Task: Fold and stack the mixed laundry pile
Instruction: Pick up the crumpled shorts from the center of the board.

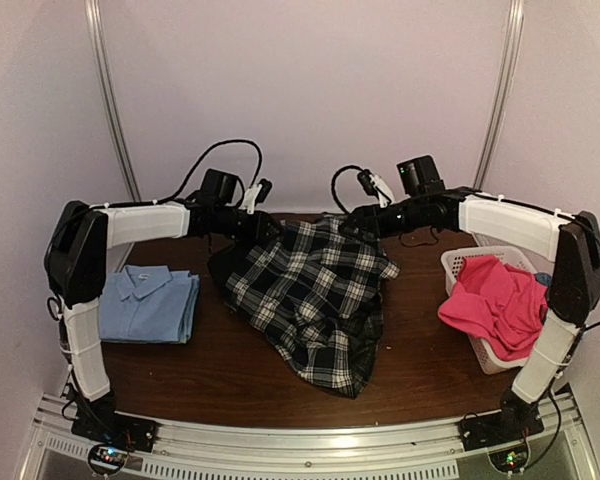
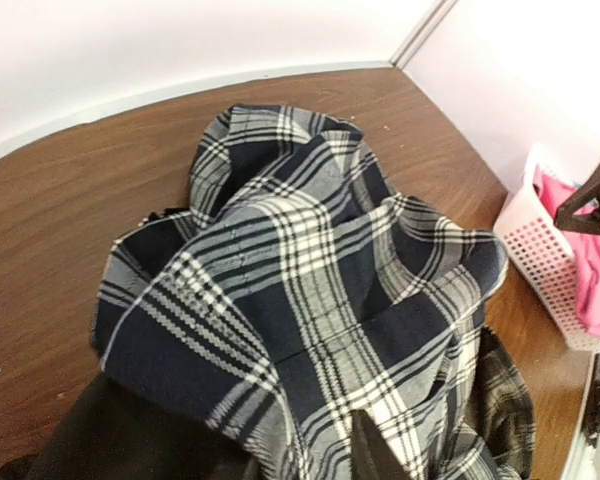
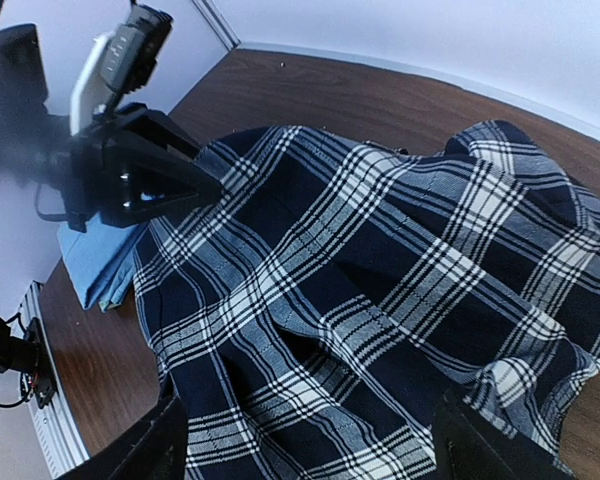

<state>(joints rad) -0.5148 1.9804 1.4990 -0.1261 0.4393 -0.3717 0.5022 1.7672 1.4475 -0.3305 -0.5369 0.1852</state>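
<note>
Grip check: left jaws clenched on plaid shirt (image 1: 315,295) edge, shirt heaped mid bench (image 1: 420,360); right jaws spread wide over same shirt, gripping nothing. At right, white basket (image 1: 460,262) holds pink trousers (image 1: 495,300), draped over rim. Folded light blue shirt (image 1: 148,303) at left.

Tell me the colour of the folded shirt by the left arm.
Light blue folded shirt; clearest in top external view.

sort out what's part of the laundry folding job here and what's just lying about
Job:
plaid shirt, heaped mid-table
pink trousers, draped over the basket
blue shirt, folded, at the left
blue cloth, barely showing behind the trousers

Just there:
basket
table
</note>
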